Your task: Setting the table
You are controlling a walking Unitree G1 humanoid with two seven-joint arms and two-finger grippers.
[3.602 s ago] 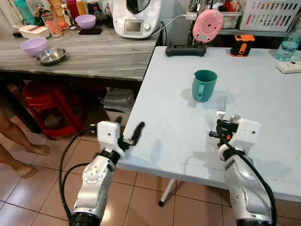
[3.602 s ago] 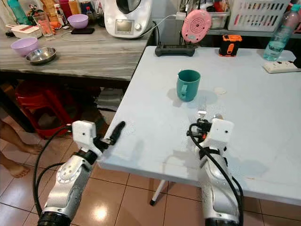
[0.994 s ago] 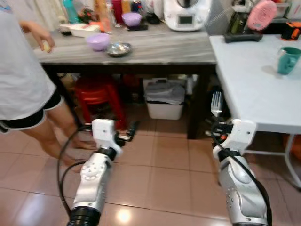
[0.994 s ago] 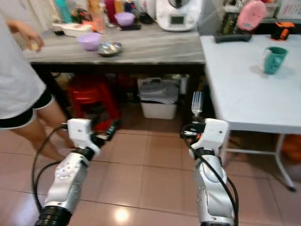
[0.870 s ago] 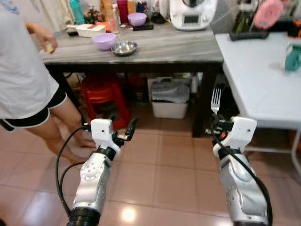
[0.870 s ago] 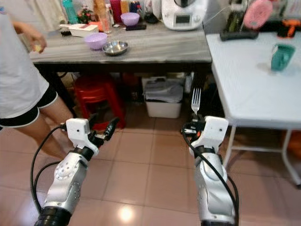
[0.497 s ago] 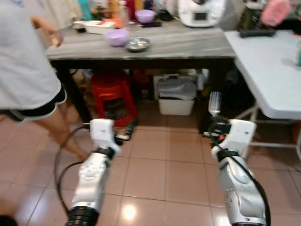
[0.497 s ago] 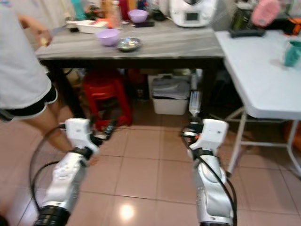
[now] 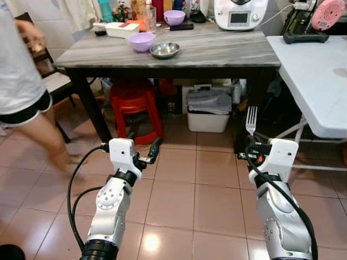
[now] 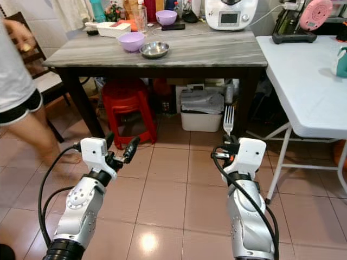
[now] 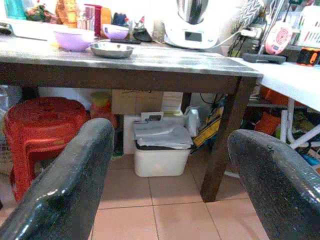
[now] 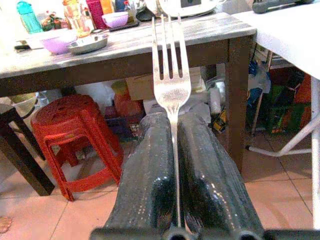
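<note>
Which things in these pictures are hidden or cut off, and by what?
- Fork handle: hidden between the right gripper fingers, right eye view.
- Green mug: cut by the right edge, right eye view.
- Person: cut by the left edge, left eye view.

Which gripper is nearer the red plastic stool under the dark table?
Left. The left gripper, open, hangs just in front of the red stool, slightly to its right. The right gripper, shut on the fork, sits well off to the stool's right, near the white table.
</note>
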